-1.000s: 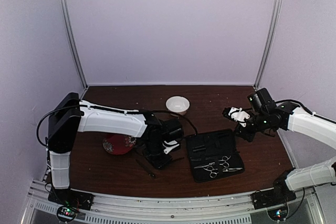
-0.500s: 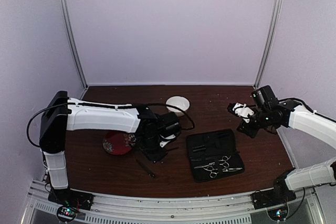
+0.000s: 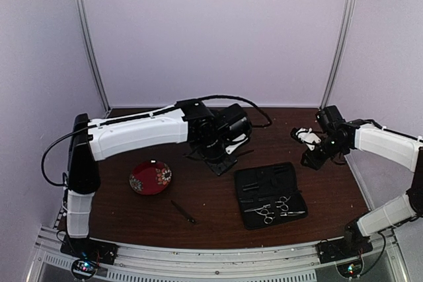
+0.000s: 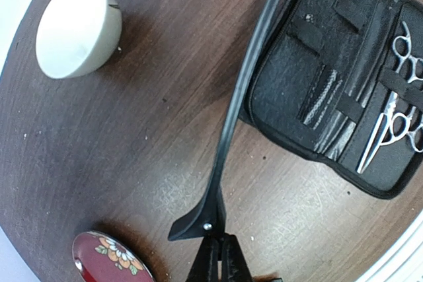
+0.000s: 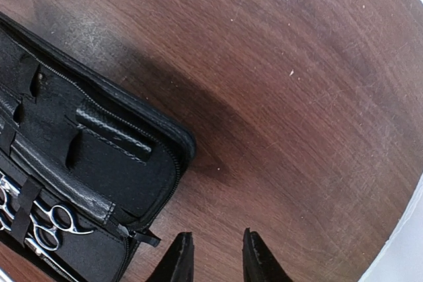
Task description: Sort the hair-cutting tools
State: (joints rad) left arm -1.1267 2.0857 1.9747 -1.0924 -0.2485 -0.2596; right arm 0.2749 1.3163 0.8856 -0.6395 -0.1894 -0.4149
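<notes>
clamping black clip (image 4: 242, 97), left hand (image 4: 219, 241) closed; right hand (image 5: 216, 239) half-spread

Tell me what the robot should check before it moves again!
1. Left gripper shut tight on the long black clip: ok.
2. Right gripper open, holding nothing, off to the side of the case: ok.
3. Case lying open with its slots showing: ok.
4. Scissors tucked under the case's straps: ok.
5. Thin black stick put away: not ok, it lies out on the table.
6. Free slot that fits the clip: cannot tell.
</notes>
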